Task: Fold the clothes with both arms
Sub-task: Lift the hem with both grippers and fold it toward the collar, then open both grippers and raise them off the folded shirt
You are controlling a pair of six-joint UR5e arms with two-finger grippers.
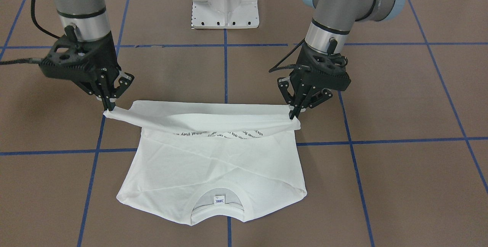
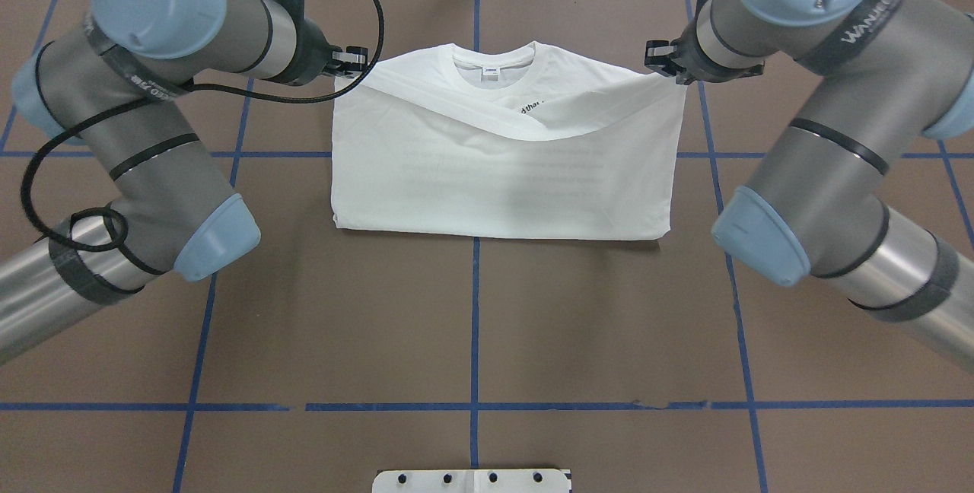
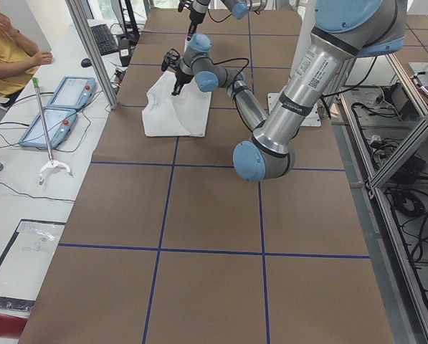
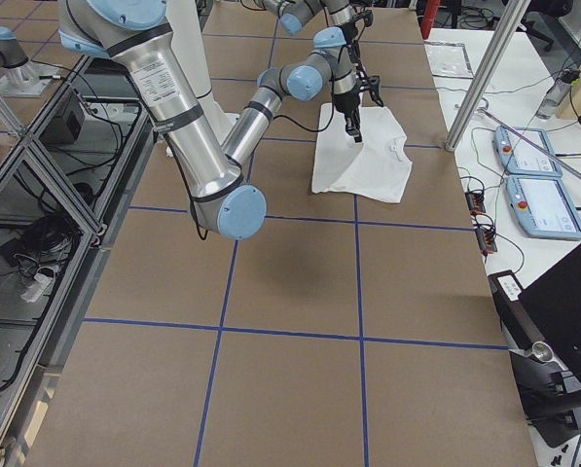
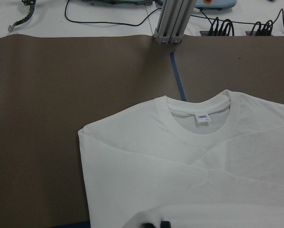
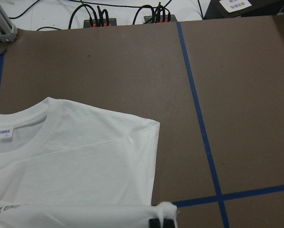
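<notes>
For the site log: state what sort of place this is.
Probably a robotics lab: the left arm and right arm at a blue-taped brown table, teach pendants on a side bench.

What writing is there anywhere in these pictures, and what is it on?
"that": black print on the shirt; the other words are unclear.
"WAN...": white letters on the right arm; the rest is unclear.
Neck tag: too small to read.
Sticker on the left arm: too small to read.
</notes>
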